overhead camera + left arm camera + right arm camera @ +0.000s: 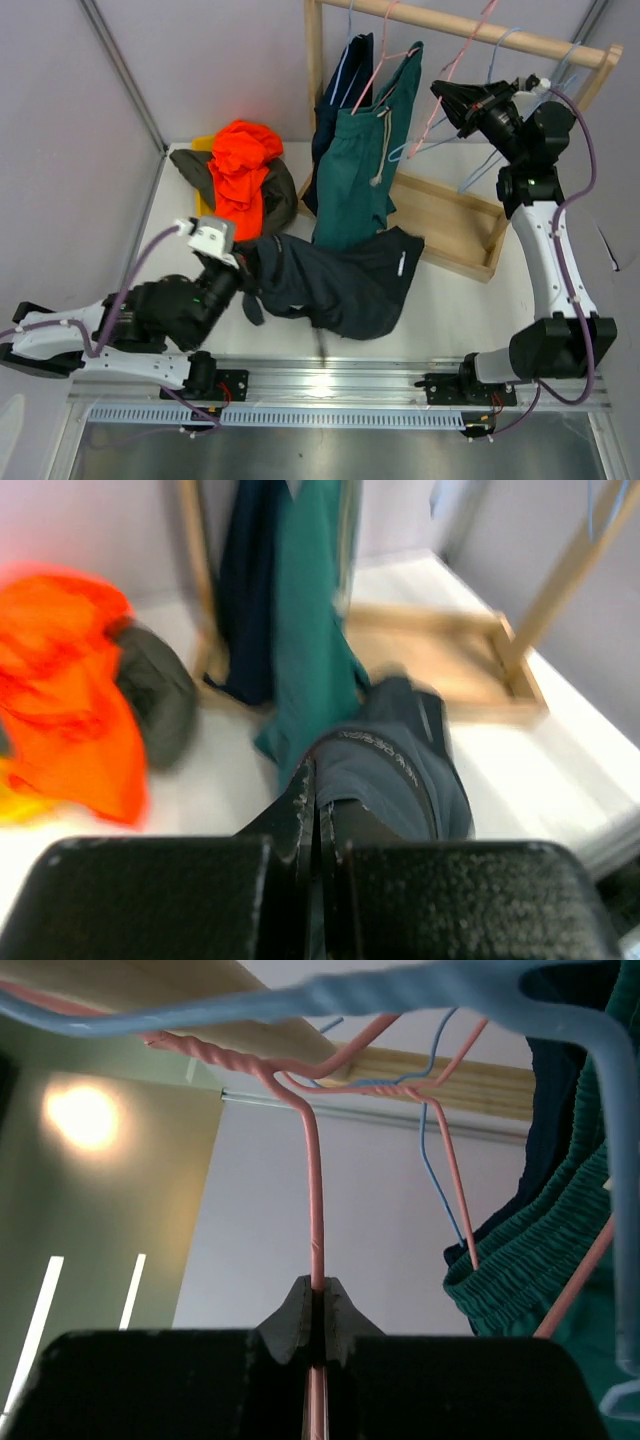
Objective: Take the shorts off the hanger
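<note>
The black shorts (340,282) are held up above the table. My left gripper (245,270) is shut on their left edge; the wrist view shows the fabric (400,770) pinched between the jaws (318,800). The teal shorts (365,170) and the navy shorts (335,105) hang from hangers on the wooden rail (500,38). The orange shorts (240,165) lie on the olive shorts (280,195) at the back left. My right gripper (445,95) is up by the rail, shut on an empty pink wire hanger (314,1190) between its fingertips (318,1295). The teal waistband (530,1250) is to its left.
The wooden rack's base frame (450,225) lies on the table at the back right, with its posts (314,60) at either end. Several empty blue and pink hangers (500,60) hang on the rail. A blue hanger (430,990) crosses just above my right gripper.
</note>
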